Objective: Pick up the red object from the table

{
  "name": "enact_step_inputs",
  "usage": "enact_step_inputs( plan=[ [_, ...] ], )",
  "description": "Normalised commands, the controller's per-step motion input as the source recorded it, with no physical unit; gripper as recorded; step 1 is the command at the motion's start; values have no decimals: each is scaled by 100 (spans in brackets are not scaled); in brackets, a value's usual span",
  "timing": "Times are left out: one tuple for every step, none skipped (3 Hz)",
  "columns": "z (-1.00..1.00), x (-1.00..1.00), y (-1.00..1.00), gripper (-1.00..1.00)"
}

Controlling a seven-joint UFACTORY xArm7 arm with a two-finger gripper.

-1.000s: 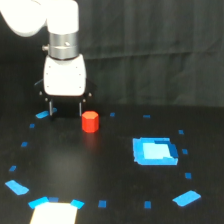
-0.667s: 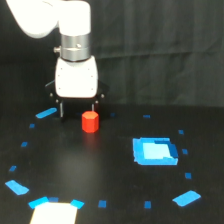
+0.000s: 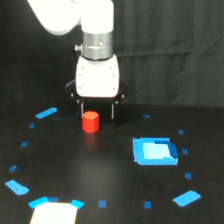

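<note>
Red object [image 3: 90,122] stands upright on the black surface [image 3: 110,175], roughly under the claw [image 3: 97,111], whose fingers hang spread and empty. Probably light, rigid, smooth: pinch its curved sides mid-height.

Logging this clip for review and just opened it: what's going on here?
A white robot arm is going for a small red cylinder on a black table dotted with blue tape marks. The gripper hangs just behind and above the cylinder, with its dark fingers spread apart. The cylinder stands upright on the table, not yet gripped or lifted. A larger blue square patch lies off toward the exterior view's right.
</note>
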Motion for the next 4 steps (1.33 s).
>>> enact_step_inputs(
  plan=[
    [-100,79,-23,-100],
    [-100,100,-25,-100],
    [-100,100,30,-100],
    [-16,100,13,76]
  ],
)
